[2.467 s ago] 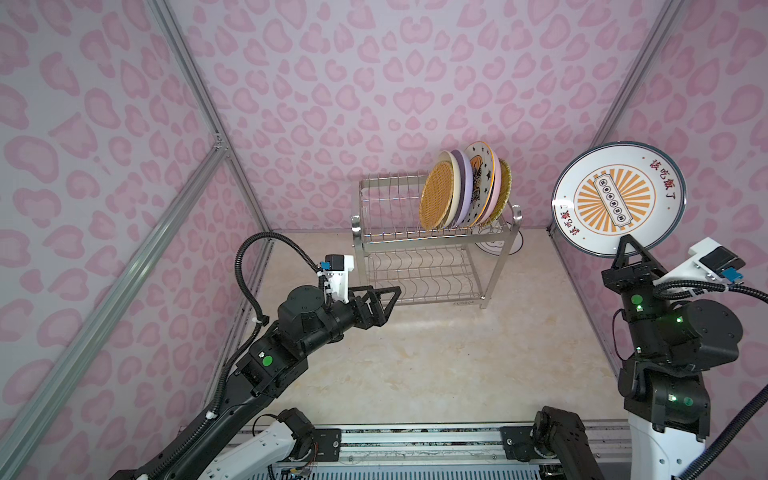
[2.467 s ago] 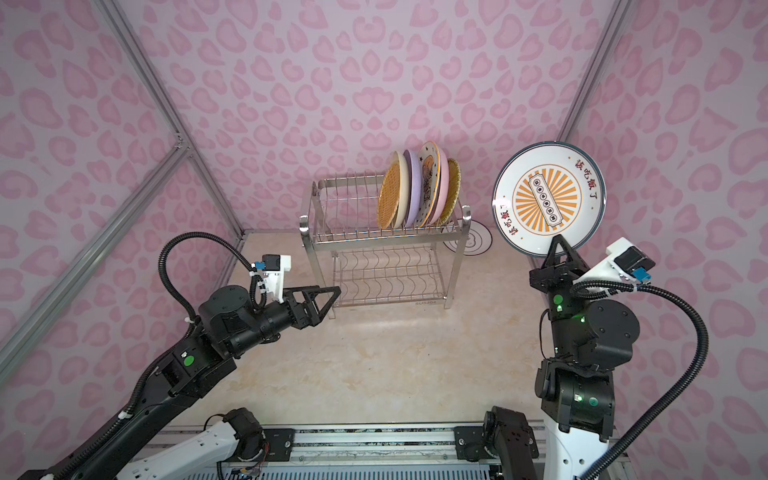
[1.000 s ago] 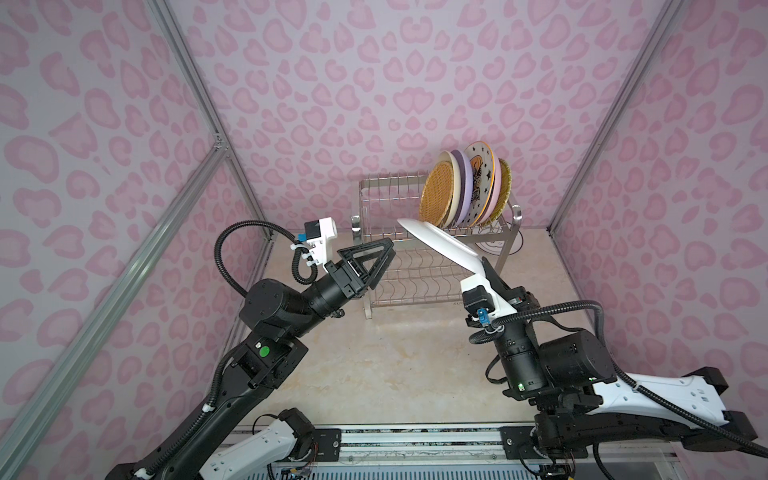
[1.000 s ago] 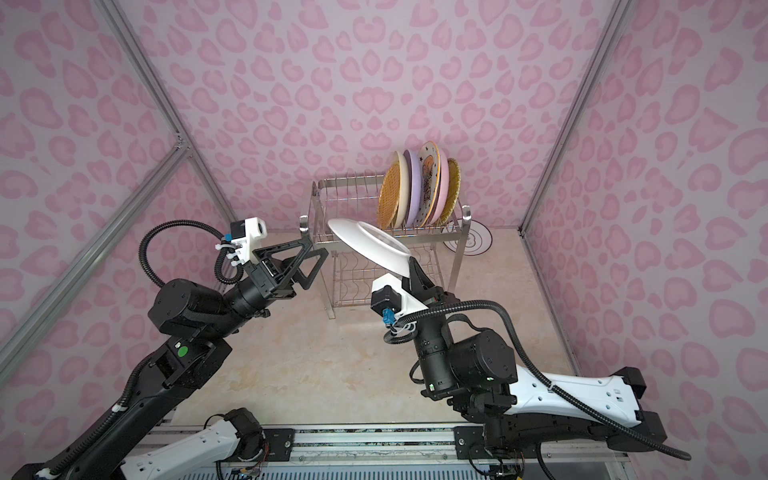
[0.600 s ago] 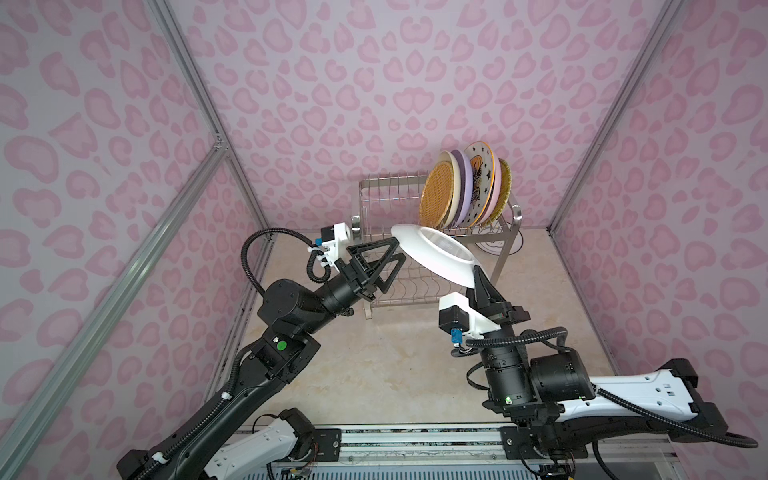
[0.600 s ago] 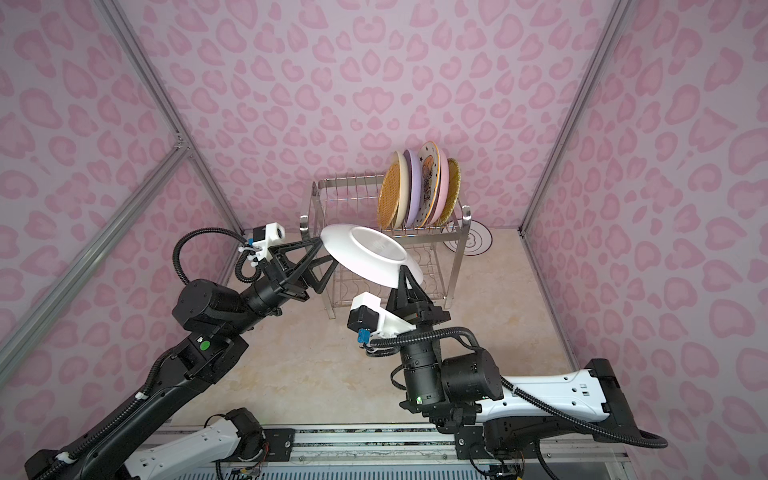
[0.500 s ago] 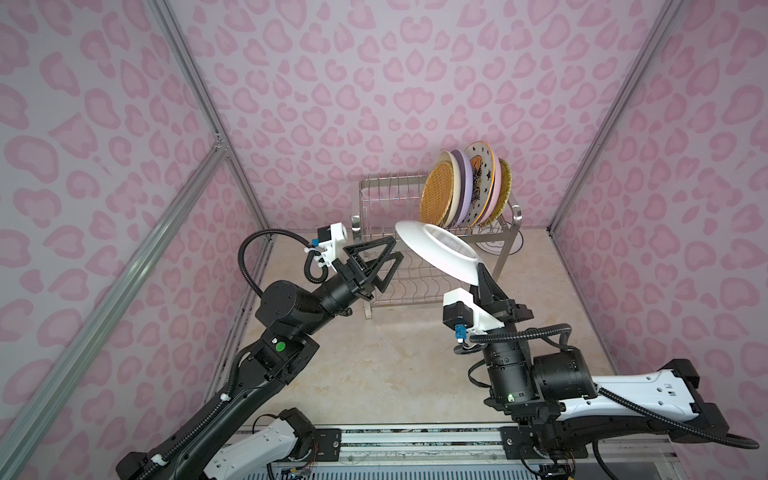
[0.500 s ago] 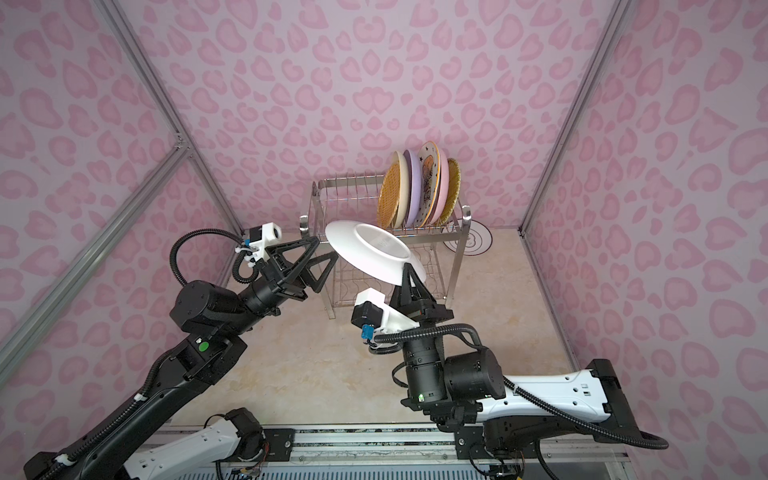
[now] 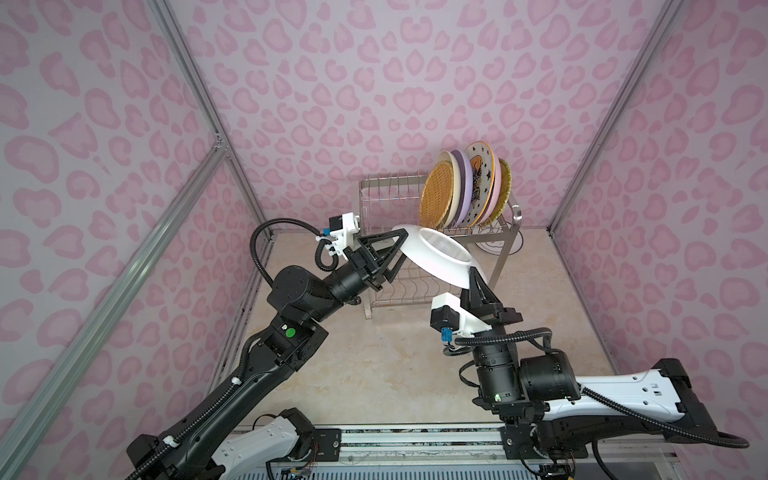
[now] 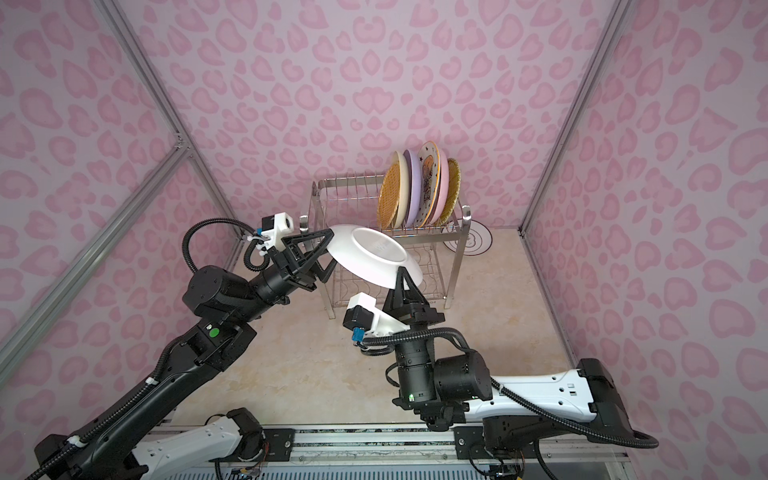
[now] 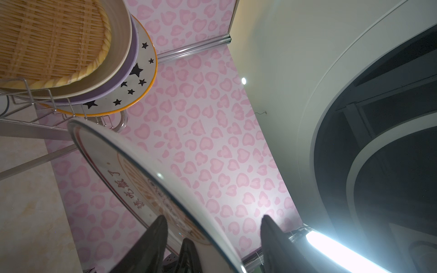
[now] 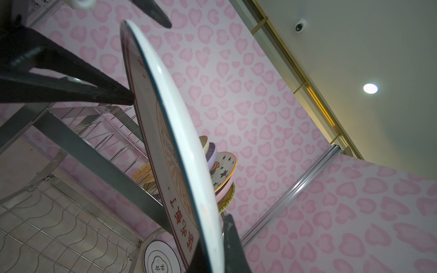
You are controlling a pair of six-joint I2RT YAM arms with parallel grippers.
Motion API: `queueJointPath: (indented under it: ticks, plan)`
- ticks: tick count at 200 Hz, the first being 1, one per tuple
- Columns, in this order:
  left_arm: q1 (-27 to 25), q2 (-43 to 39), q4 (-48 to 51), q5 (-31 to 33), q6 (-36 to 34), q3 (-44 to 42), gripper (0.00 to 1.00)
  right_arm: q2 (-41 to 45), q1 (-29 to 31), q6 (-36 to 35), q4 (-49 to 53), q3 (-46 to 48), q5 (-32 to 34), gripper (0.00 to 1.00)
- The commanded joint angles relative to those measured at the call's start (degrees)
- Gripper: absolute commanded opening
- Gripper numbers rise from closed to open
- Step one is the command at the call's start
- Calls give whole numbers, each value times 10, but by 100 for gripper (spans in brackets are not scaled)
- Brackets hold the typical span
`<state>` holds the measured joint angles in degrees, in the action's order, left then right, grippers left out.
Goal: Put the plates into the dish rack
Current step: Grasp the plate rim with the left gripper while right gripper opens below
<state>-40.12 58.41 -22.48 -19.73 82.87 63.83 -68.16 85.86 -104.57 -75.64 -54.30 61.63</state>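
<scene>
Right gripper (image 9: pixel 471 276) has swung printed plate (image 9: pixel 436 257) from 3 o'clock wall to centre. Plate now tilted in air before dish rack (image 9: pixel 399 286) at 12 o'clock, clamped at its 5 o'clock rim. 
Left gripper (image 9: pixel 402 249) has come in at 9 o'clock rim. Jaws narrowed from wide and sit astride rim, one finger touching face, other clear. 
Likely handover, half done: right should hold until left pinches. 
Racked plates (image 9: pixel 461 191) stand in top tier, 3 o'clock end. 
Second printed plate (image 10: pixel 469 241) lies on worktop (image 9: pixel 374 365) behind rack.

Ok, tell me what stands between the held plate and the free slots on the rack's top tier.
Nothing visible does. The white plate, pinched at its rim by the right gripper, hangs before the dish rack, whose left top slots stand bare. The left gripper straddles the plate's opposite rim, not the path.
</scene>
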Motion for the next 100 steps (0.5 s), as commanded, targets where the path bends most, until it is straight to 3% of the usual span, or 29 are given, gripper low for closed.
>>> queueJointPath:
  ticks: [1, 43, 90, 100]
  plan:
    - [1, -5, -3, 0, 9, 10, 59, -7, 0, -25, -57, 5, -24, 0]
    - [0, -9, 39, 6, 17, 16, 42, -31, 0, -70, -114, 15, -43, 0]
    - [0, -12, 77, 13, 26, 15, 37, -39, 3, -95, -137, 23, -52, 0]
    - [1, -15, 85, 16, 26, 14, 30, -38, 3, -94, -136, 23, -51, 0]
